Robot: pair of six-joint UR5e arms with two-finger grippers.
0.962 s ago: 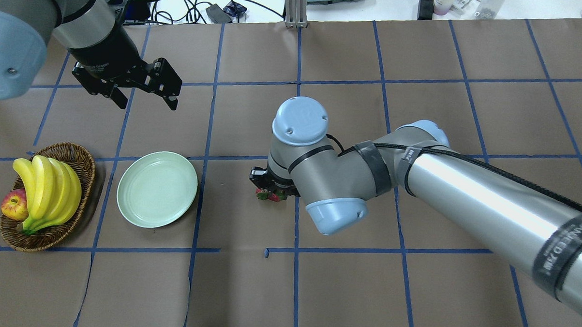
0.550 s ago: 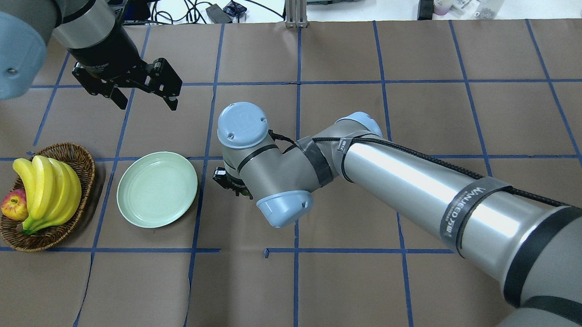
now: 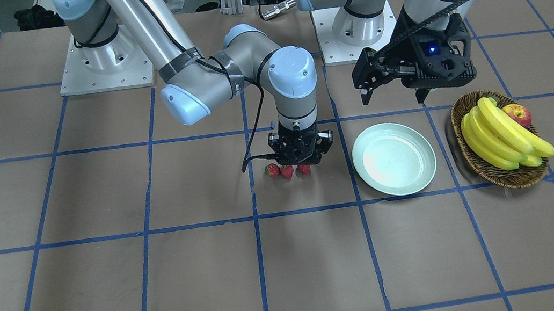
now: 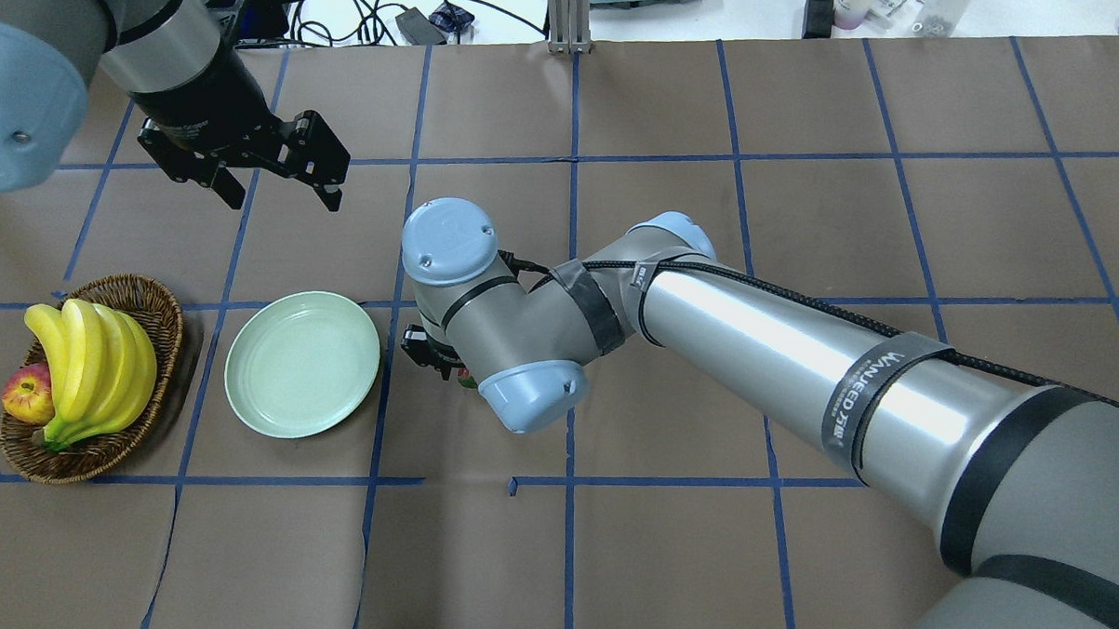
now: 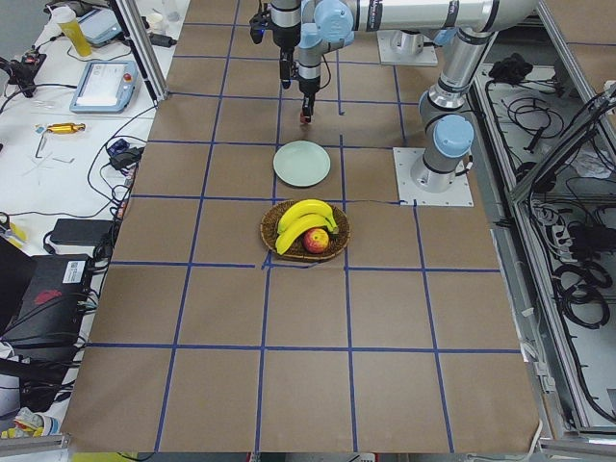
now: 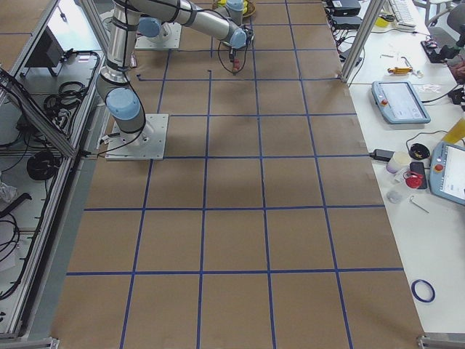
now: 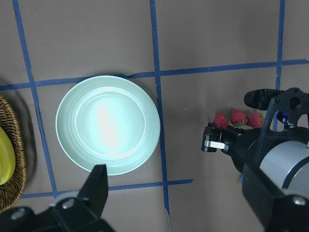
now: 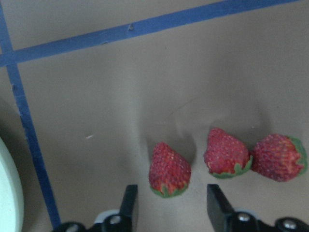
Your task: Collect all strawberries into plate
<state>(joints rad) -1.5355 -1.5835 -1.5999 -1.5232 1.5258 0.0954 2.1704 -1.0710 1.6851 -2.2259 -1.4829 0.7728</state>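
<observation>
right gripper (image 8: pixel 172 195) spread low, left gripper (image 4: pixel 283 191) high

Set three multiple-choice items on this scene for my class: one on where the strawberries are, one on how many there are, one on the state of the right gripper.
1. Where are the strawberries?
A. On the table beside the plate
B. In the plate
C. Lifted clear of the table

2. How many strawberries show?
A. Two
B. Three
C. Five

3. How does the right gripper stand?
A. Shut on a strawberry
B. Shut with nothing in it
C. Open

Answers:
1 A: the front-facing view shows them on the table next to the plate, which holds nothing.
2 B: the right wrist view shows three in a row.
3 C: its fingers stand apart, one on each side of one strawberry.
</observation>
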